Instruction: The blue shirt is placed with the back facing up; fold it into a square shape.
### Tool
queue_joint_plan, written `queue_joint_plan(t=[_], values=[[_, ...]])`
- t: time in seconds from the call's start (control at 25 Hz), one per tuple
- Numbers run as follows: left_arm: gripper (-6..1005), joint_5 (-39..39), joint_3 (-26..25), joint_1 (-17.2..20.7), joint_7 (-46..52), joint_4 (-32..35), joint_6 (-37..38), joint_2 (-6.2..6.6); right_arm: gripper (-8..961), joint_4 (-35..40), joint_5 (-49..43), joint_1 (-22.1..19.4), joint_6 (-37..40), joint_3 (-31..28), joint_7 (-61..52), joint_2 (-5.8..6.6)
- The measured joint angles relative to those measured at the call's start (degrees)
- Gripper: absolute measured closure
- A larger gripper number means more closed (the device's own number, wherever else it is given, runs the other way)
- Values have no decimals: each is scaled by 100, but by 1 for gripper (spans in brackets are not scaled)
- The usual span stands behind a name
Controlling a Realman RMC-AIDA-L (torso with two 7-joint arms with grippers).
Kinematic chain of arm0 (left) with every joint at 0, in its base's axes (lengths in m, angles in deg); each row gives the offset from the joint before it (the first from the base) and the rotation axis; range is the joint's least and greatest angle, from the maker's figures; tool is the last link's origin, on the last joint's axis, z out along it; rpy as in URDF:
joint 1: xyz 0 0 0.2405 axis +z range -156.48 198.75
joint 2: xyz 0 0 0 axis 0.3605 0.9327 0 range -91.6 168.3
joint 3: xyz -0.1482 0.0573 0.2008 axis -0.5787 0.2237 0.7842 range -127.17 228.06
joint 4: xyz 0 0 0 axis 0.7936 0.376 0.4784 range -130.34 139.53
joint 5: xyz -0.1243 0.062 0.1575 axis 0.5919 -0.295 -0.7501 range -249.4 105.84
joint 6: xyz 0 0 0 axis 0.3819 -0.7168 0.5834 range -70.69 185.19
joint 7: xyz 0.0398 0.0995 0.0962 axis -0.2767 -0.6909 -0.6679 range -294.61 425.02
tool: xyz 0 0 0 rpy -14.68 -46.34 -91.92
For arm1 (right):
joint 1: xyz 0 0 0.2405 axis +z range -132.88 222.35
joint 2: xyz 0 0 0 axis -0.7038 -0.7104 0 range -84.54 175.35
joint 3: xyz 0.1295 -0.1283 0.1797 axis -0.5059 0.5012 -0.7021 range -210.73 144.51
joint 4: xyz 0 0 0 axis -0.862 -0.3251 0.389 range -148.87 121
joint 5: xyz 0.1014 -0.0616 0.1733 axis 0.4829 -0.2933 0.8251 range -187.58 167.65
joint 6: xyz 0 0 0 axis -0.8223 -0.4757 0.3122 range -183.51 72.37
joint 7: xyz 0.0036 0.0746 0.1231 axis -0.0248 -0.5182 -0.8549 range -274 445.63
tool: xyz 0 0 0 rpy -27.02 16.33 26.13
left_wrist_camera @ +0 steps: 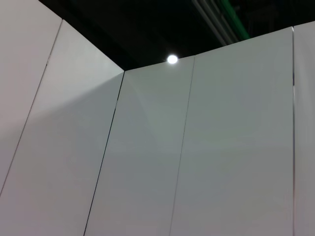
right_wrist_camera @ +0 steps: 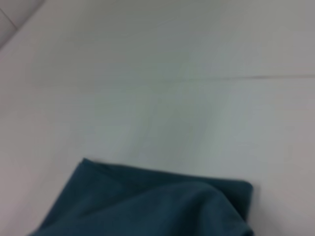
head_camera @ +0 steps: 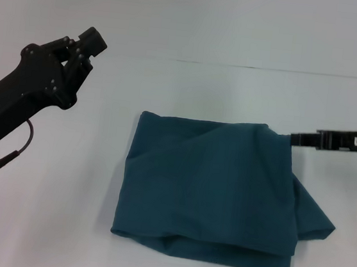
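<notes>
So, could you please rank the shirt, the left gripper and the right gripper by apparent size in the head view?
1. Shirt.
2. Left gripper, raised, so nearness may enlarge it.
3. Right gripper, a thin bar at the shirt's far right corner.

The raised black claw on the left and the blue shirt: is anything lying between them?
No. In the head view, only bare white table separates the left gripper from the blue shirt.

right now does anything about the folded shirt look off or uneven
Yes. The blue shirt is roughly square, but a flap bulges past its right edge near the front corner, and the front hem is rumpled. The right gripper sits at its far right corner.
</notes>
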Motion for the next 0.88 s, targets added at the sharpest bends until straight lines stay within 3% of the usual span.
queue_joint_plan(t=[0.36,0.88], values=[[958,0,35,-11,-7,-57,5,0,531,-378,-734,-26,-467,217,78,-21],[958,0,46,-1,24,-68,108,0,539,-1331,-753,641,-933,241,563,-4]])
